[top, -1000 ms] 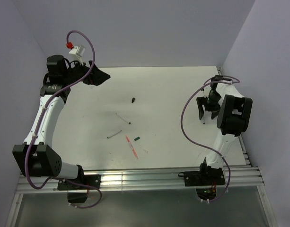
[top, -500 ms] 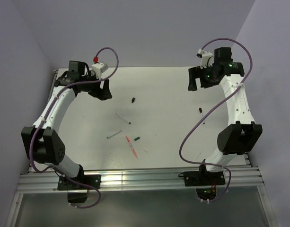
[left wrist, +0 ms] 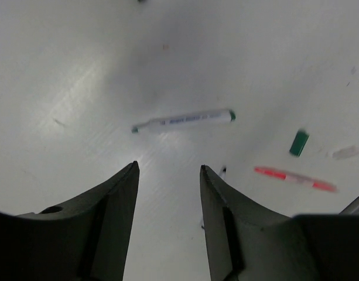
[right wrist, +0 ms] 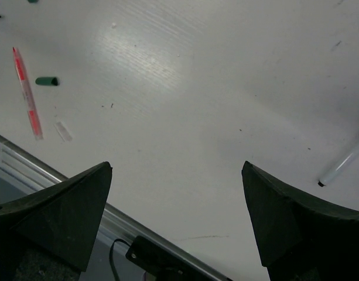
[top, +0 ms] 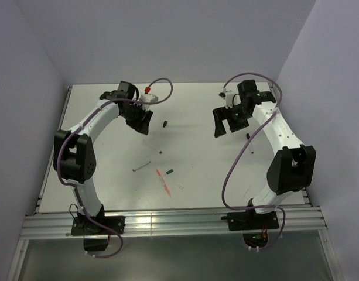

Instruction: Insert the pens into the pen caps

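Observation:
Three pens lie mid-table: a whitish pen (top: 153,146), a second whitish pen (top: 142,165) with green ends (left wrist: 185,120), and a red pen (top: 163,181) (left wrist: 293,177) (right wrist: 27,93). A black cap (top: 166,123) lies further back. The green cap (top: 170,171) (left wrist: 298,143) (right wrist: 47,81) and the clear cap (top: 180,187) (left wrist: 345,153) (right wrist: 63,130) lie beside the red pen. My left gripper (top: 143,123) (left wrist: 168,167) hovers left of the black cap, open with nothing between its fingers. My right gripper (top: 220,126) (right wrist: 177,167) hangs wide open over bare table to the right.
Another whitish pen with a dark tip (right wrist: 343,167) lies on the right, near the right arm's cable (top: 248,137). A metal rail (top: 167,219) (right wrist: 50,175) runs along the table's near edge. Purple-grey walls close the back and sides.
Both arms have swung in from the table's sides toward the middle. The left gripper's jaws stand narrower than before; the right gripper's have spread wider.

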You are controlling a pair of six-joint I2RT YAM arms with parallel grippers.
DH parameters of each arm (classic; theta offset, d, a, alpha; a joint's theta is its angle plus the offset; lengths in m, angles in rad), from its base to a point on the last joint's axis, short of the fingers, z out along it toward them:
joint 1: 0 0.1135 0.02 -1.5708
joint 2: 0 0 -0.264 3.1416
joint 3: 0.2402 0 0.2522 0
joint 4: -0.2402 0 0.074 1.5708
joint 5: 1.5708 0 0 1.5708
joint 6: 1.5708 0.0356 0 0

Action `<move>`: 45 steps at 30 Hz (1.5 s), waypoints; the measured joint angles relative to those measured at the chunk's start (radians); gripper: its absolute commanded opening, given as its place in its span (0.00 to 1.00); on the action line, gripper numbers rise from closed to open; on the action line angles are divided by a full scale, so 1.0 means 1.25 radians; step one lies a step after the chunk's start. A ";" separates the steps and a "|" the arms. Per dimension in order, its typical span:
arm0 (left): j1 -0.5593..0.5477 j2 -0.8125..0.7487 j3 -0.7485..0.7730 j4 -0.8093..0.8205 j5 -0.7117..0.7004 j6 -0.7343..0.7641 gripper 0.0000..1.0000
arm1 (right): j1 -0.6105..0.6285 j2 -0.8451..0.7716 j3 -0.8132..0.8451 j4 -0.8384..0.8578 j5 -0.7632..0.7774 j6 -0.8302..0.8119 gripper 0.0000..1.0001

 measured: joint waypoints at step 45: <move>-0.200 -0.153 -0.304 0.057 -0.134 0.023 0.00 | 0.023 -0.049 -0.011 0.035 -0.063 0.003 1.00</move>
